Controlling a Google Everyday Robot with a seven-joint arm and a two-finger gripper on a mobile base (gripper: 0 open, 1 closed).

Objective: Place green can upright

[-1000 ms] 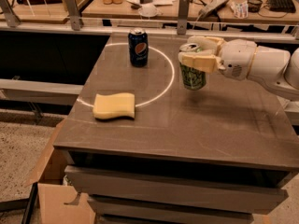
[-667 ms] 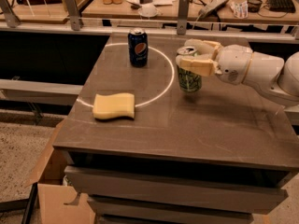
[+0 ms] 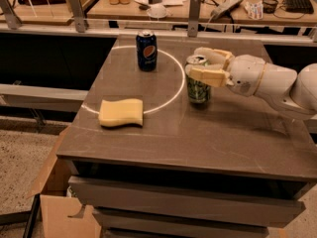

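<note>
The green can [image 3: 198, 90] stands upright on the dark table [image 3: 208, 138], just right of a white arc marked on the top. Its silver top shows between the fingers. My gripper [image 3: 196, 62] reaches in from the right and is closed around the can's upper part, with one beige finger [image 3: 207, 76] in front and the other behind. The can's base appears to rest on the table.
A dark blue Pepsi can [image 3: 146, 50] stands upright at the back left. A yellow sponge [image 3: 121, 112] lies at the front left. A rail with posts [image 3: 194, 14] and a cluttered desk run behind the table. A cardboard box [image 3: 54, 207] sits on the floor at left.
My gripper has moved the green can slightly left and down towards the table, still holding it upright. The Pepsi can and sponge have not moved.
</note>
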